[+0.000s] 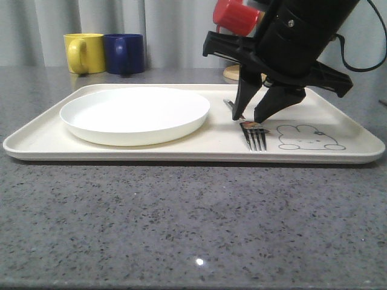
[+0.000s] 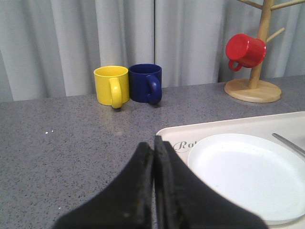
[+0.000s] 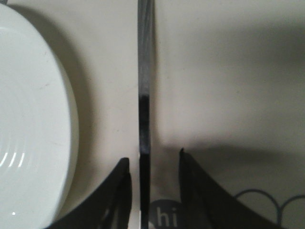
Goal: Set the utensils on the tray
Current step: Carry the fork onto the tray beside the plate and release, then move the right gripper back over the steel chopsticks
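Nearest the front camera, the tines of the fork [image 1: 256, 140] are seen pointing toward the table's front edge, while the handle runs away toward the back of the tray [image 1: 199, 152]; the long axis is thus set front to back, roughly parallel to the tray's short sides; the fork lies flat on the tray floor, just beside the plate [image 1: 134, 114] and beside the rabbit drawing [image 1: 309, 138]. It is judged to be light, stiff and slick, thin enough that it sits nearly flush with the surface, so a pinch across the narrow handle, near the neck, is considered the surest hold; a grip from the flat faces would likely slip. The right gripper [image 1: 252, 116] is held directly over that neck with its jaws parted on either side of the handle; in the right wrist view a gap is seen on each side, so nothing is clasped. The left gripper [image 2: 153, 157] is kept pressed closed, empty, above the grey table [image 2: 57, 138] near the tray's corner.
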{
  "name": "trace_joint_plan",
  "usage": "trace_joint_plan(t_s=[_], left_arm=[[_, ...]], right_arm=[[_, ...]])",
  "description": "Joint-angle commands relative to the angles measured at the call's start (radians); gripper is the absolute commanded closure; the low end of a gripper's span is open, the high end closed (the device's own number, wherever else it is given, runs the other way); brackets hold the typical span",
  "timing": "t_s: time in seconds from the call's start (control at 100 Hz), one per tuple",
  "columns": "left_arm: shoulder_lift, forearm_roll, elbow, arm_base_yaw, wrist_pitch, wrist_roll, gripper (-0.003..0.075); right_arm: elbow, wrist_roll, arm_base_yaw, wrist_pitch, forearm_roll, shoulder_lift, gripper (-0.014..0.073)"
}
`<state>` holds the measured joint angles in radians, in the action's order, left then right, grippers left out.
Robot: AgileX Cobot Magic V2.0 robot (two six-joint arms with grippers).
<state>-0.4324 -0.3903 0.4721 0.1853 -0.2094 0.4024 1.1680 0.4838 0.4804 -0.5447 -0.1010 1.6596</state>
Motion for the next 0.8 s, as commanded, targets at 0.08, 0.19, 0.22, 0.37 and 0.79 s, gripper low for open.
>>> trace_joint_plan(t_s=[0.08, 0.19, 0.22, 0.37, 0.79], left_arm=[[-0.006, -0.007, 0.029, 0.006, 0.078, 0.000, 0.0738], [-0.006, -0.007, 0.029, 0.006, 0.078, 0.000, 0.0738], [-0.006, -0.007, 0.029, 0.006, 0.078, 0.000, 0.0738], [-0.006, -0.007, 0.029, 0.006, 0.078, 0.000, 0.0738], [-0.006, -0.007, 0.029, 0.006, 0.078, 0.000, 0.0738]], right_arm=[[0.032, -0.002, 0.001, 0.040, 0.010, -0.066, 0.0294], [0.032, -0.012, -0.002, 0.030, 0.020, -0.113, 0.0294], [0.032, -0.019, -0.007, 0.020, 0.028, -0.126, 0.0294], [0.032, -0.047, -0.073, -0.069, 0.075, -0.214, 0.0294], [0.030, -0.299, -0.439, -0.265, 0.101, -0.342, 0.0294]])
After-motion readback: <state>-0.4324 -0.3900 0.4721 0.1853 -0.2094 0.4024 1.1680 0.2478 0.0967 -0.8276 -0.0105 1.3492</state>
